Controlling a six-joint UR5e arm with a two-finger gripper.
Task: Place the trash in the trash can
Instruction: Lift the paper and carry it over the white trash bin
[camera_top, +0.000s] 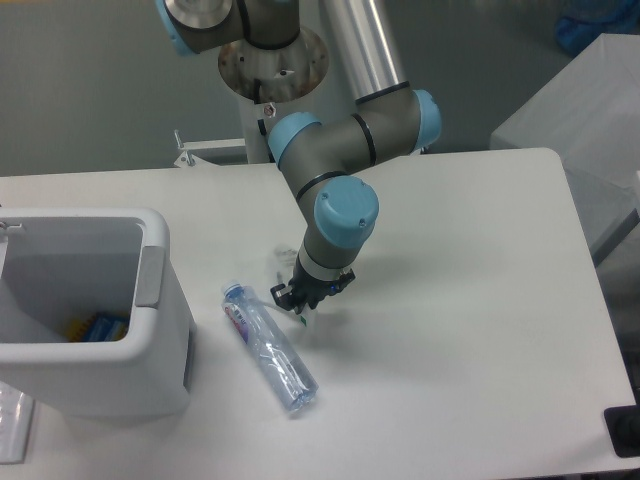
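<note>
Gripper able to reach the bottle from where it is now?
Probably yes. The gripper sits right beside the bottle, which lies flat in the open on the table with nothing over it. The plastic wrapper is under the gripper.
</note>
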